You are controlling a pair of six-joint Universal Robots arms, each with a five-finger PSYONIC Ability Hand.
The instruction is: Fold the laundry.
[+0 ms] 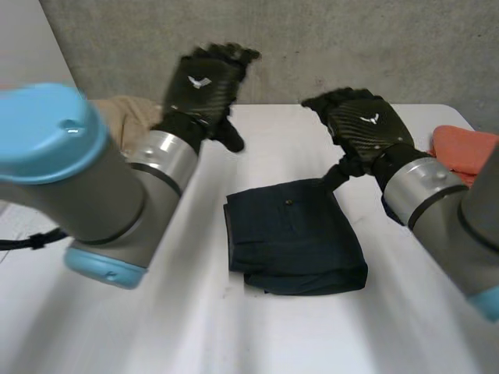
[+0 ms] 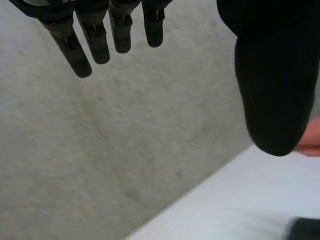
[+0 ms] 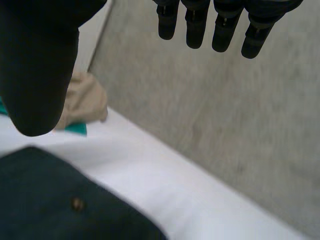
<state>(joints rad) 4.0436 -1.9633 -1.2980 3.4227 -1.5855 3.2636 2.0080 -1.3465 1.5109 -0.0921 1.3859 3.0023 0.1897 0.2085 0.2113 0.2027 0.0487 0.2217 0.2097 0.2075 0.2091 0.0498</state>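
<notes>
A dark navy garment (image 1: 292,234) lies folded into a rough square in the middle of the white table (image 1: 195,327), with a small button showing on top. My right hand (image 1: 366,125) is raised high beyond the garment's far right corner, thumb pointing down toward the cloth. In the right wrist view the fingers (image 3: 215,25) are straight and apart from the thumb, with nothing between them, and the garment (image 3: 60,200) lies below the thumb. My left hand (image 1: 204,82) is raised over the table's far left. Its fingers (image 2: 100,40) are straight and empty.
A beige cloth (image 1: 129,113) is heaped at the back left, with something teal (image 3: 75,129) under it. An orange cloth (image 1: 464,148) lies at the right edge. A grey wall (image 1: 351,47) stands behind the table.
</notes>
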